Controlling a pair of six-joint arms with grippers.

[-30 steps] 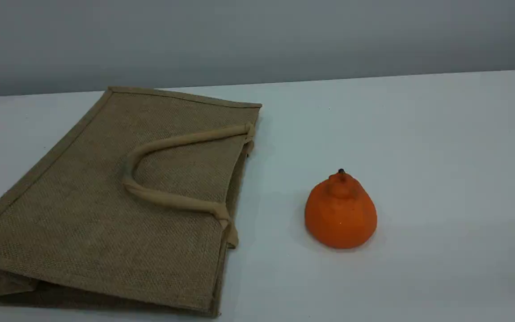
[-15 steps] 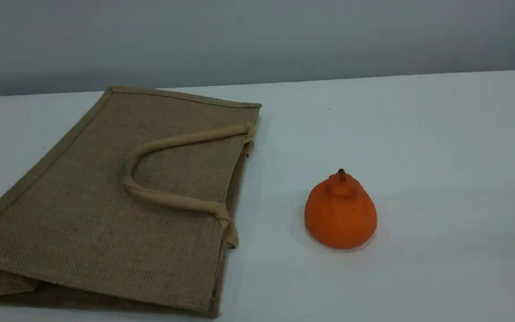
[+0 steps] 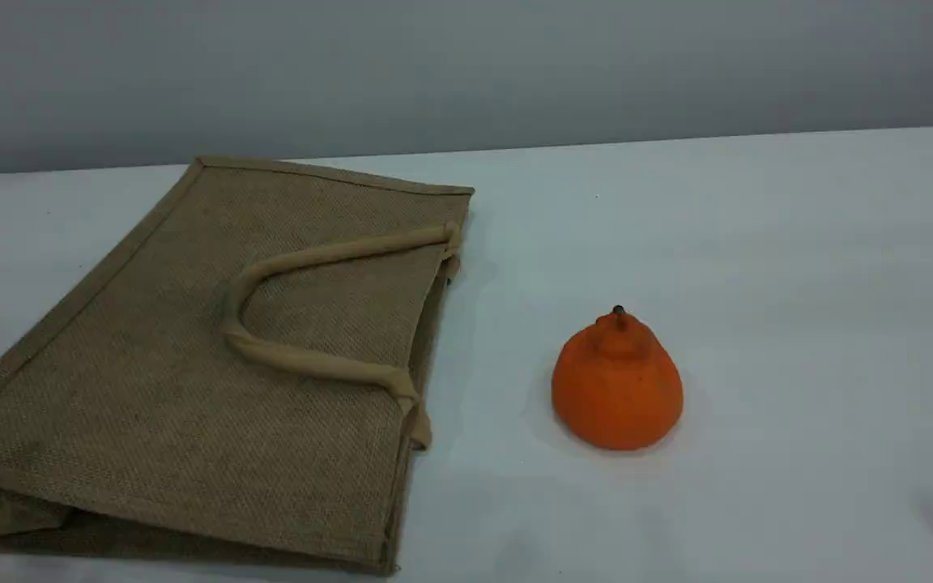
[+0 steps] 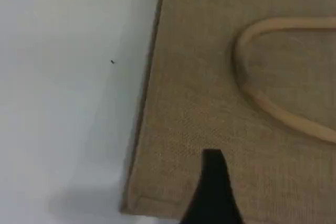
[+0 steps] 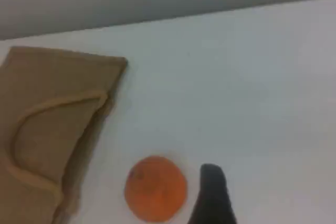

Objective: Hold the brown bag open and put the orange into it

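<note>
Soft, even light; faint shadows; both wrist views are blurred.

1. We see the brown bag point(image 3: 191, 364) cut off by the scene view's left edge.
2. We see one blurred fingertip of each gripper; the second is out of frame.
3. We cannot see inside the bag.

Brown bag point(image 3: 191, 364) lying flat, handle point(image 3: 304, 360) on top, orange point(image 3: 617, 385) upright, apart to its right

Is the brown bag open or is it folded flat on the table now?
Folded flat. The brown bag lies on its side, one handle resting on its top face, its mouth edge closed beside the orange.
</note>
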